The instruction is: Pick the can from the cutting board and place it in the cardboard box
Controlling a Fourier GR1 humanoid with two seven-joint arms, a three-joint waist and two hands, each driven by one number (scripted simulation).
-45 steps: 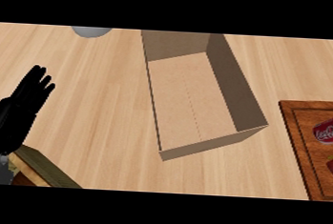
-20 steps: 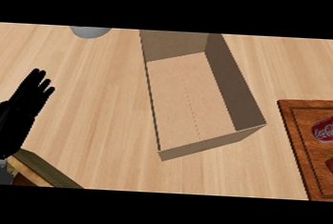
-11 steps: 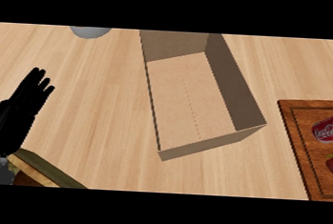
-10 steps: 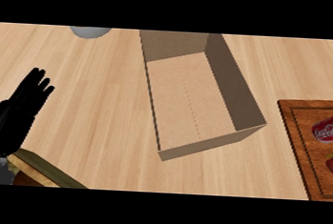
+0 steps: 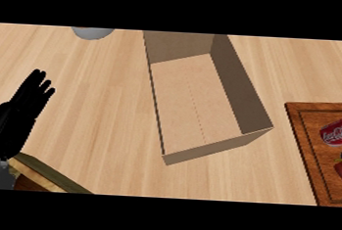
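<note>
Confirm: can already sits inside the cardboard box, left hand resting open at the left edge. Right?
Not quite. The head view shows the can lying on the cutting board at the right edge; the cardboard box holds nothing. The left hand does rest open at the left edge.

A red can (image 5: pixel 337 132) lies seemingly sideways on the cutting board (image 5: pixel 309 125), beside the open cardboard box (image 5: pixel 204 96).

One can (image 5: pixel 337 133), one cardboard box (image 5: pixel 250 106)
</note>
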